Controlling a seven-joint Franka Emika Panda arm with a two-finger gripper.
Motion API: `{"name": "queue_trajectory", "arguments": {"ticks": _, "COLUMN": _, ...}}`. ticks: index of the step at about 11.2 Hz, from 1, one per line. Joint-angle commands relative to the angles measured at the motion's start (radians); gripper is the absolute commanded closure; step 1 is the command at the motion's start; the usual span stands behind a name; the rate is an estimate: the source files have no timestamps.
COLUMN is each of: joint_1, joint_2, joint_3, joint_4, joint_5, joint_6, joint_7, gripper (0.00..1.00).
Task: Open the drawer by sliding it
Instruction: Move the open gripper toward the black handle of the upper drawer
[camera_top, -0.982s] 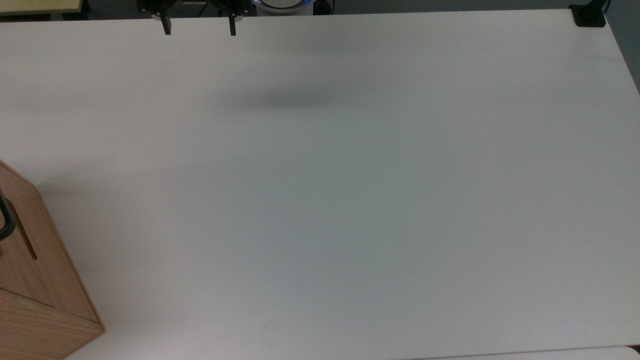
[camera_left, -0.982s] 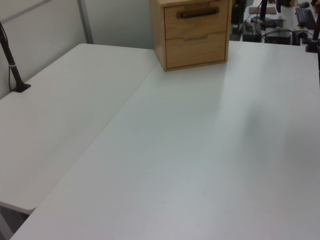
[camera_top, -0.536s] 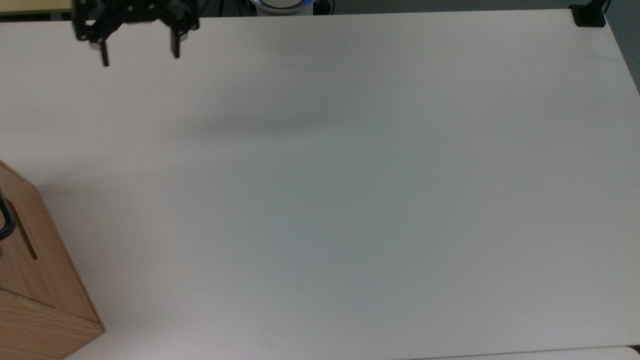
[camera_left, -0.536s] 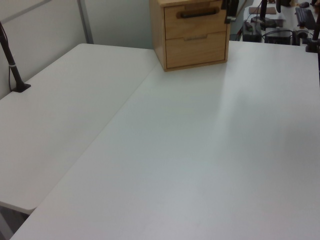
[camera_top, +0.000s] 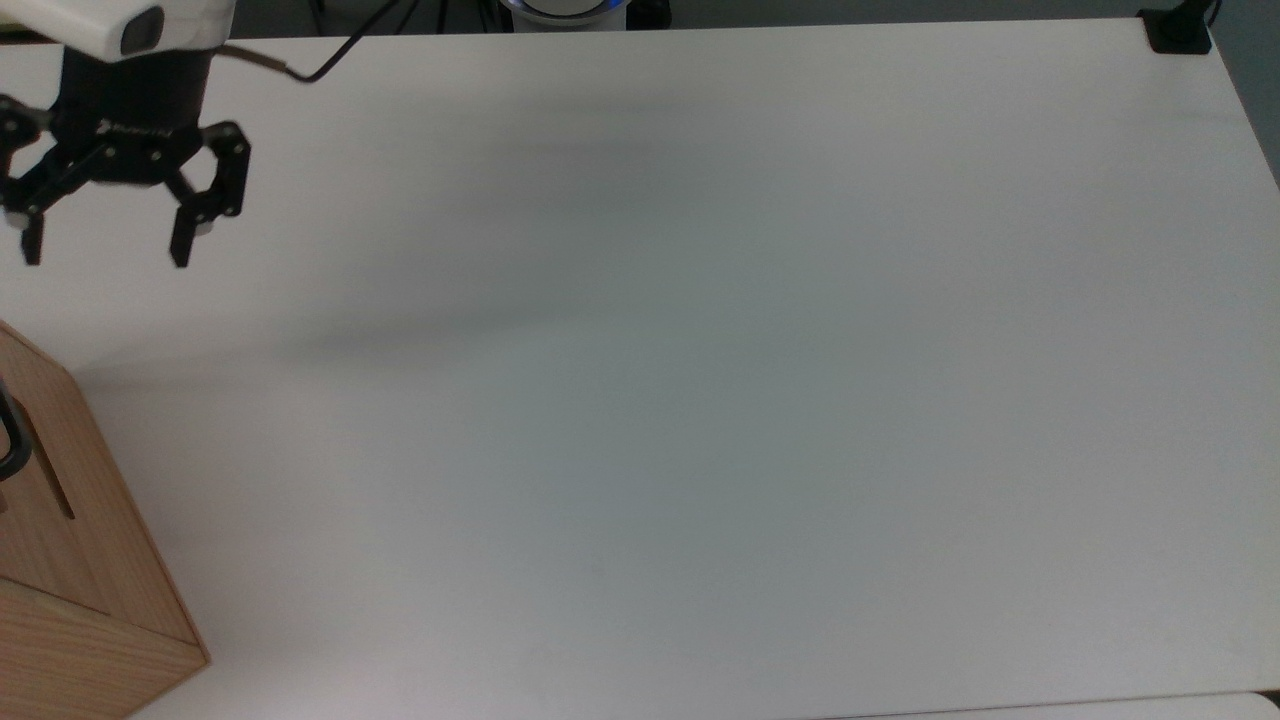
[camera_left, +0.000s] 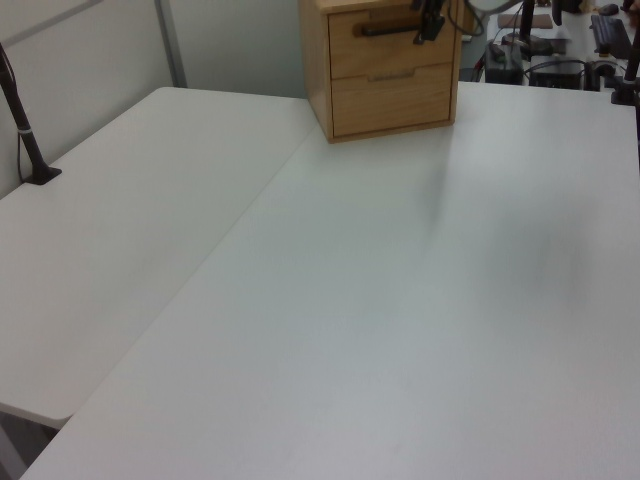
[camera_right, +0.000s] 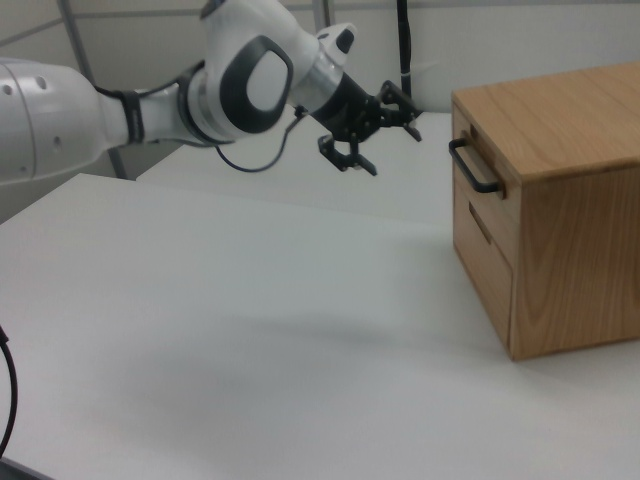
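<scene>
The drawer (camera_right: 462, 186) is the upper of two fronts in a light-wood cabinet (camera_right: 570, 210), and it sits flush with the casing. Its black bar handle (camera_right: 474, 168) sticks out toward the arm. In the left view the drawer (camera_left: 392, 52) and its handle (camera_left: 392, 29) are at the top centre. In the top view the handle (camera_top: 13, 442) shows at the left edge. My gripper (camera_right: 390, 146) hangs open and empty in the air, a short way from the handle. It is at the top view's upper left (camera_top: 105, 250) and in front of the cabinet's right side in the left view (camera_left: 432, 24).
The white table (camera_top: 700, 400) spreads wide and bare in front of the cabinet. A black post clamp (camera_left: 38, 172) stands on the adjoining table at the left view's left. A black clamp (camera_top: 1178, 38) sits on the far right corner in the top view.
The arm has swung toward the cabinet: the gripper moved left and down in the top view and left across the cabinet front in the left view. Its fingers stay open.
</scene>
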Motion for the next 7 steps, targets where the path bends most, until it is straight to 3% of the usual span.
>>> {"name": "queue_trajectory", "arguments": {"ticks": 1, "joint_1": 0.007, "joint_2": 0.085, "joint_3": -0.072, "joint_4": 0.005, "joint_5": -0.034, "joint_6": 0.186, "joint_7": -0.009, "gripper": 0.10}}
{"name": "queue_trajectory", "arguments": {"ticks": 7, "joint_1": -0.014, "joint_2": 0.168, "joint_3": -0.133, "joint_4": 0.006, "joint_5": -0.046, "joint_6": 0.341, "joint_7": -0.014, "gripper": 0.24}}
